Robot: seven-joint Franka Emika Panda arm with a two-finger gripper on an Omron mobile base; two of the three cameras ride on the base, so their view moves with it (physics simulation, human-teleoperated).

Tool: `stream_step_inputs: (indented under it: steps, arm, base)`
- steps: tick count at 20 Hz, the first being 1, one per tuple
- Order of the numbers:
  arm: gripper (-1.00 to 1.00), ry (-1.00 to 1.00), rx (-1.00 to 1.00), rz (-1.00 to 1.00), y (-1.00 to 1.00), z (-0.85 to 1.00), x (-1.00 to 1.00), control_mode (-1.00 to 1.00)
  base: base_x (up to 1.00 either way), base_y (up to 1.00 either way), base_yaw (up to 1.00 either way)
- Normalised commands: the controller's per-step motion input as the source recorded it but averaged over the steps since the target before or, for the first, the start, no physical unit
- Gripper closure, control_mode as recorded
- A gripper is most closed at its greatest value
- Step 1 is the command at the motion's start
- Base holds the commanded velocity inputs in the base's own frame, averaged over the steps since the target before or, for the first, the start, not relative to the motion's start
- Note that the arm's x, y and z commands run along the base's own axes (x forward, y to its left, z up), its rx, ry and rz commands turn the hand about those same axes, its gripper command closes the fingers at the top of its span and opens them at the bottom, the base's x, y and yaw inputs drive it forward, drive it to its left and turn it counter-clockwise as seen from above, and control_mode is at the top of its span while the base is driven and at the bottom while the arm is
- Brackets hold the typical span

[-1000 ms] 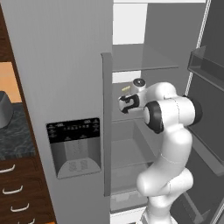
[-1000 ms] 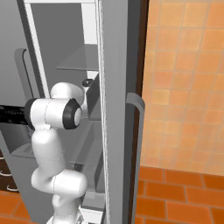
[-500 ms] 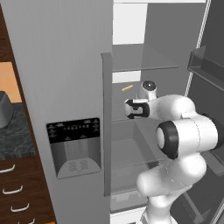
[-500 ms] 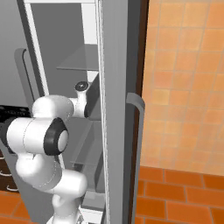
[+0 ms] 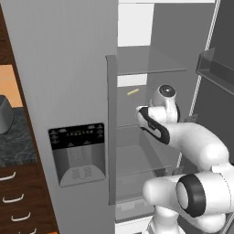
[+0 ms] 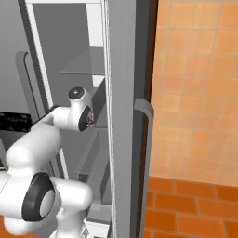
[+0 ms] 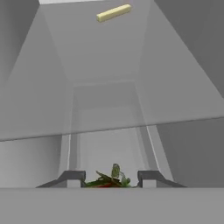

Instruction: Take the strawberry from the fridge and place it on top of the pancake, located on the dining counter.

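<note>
Grey fridge [image 5: 68, 68] seen from the left base, left door shut with its black dispenser [image 5: 77, 151], right side standing open. White arm [image 5: 196, 141] bent up from below and reaching into the middle of the compartment, wrist close beside the edge of the shut door. Thin yellow stick [image 5: 133, 92] lying on a shelf [image 5: 151, 71] further back, above and apart from the wrist.

From the right base: same arm [image 6: 37, 144] folded tight between the fridge interior and the open door [image 6: 128, 116], very little room on either side. Small red speck [image 6: 91, 122] at the front of the wrist, probably the fruit, too small to be sure.

Along the hand: tool [image 7: 110, 178] clenched on the strawberry [image 7: 114, 173], green cap and a sliver of red showing between the two dark fingertips [image 7: 72, 177]. Shelves running away ahead, yellow stick [image 7: 113, 12] well beyond at the back. Fruit therefore lifted and inside the fridge, not yet carried out.

Risks from here, as a judgement: a tiny, round, soft fruit pinched near its cap, so easily squeezed out or bruised if the grip shifts during a fast swing. Elbow and forearm crowded by both doors, so a careless pull-back likely to knock a door edge or shelf and jolt the fruit loose. Long carry to the pancake ahead, each turn another chance to drop it.
</note>
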Motion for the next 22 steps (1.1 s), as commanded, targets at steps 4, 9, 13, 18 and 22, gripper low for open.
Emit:
stream_step_inputs:
  steps: [4, 9, 13, 18, 22]
  arm:
    - [1.00, 0.09, 0.00, 0.00, 0.00, 0.56, -0.67, -1.00]
    - [1.00, 0.16, 0.00, 0.00, 0.16, 0.48, -0.73, -1.00]
    - [1.00, 0.16, 0.00, 0.01, 0.02, 0.61, -0.89, -1.00]
    - [1.00, 0.09, 0.00, 0.02, 0.00, 0.54, -1.00, -1.00]
    - [1.00, 0.07, 0.00, 0.02, 0.00, 0.44, -1.00, -1.00]
  base:
    - [0.00, 0.00, 0.00]
    - [0.00, 0.00, 0.00]
    - [0.00, 0.00, 0.00]
    - [0.00, 0.00, 0.00]
    - [0.00, 0.00, 0.00]
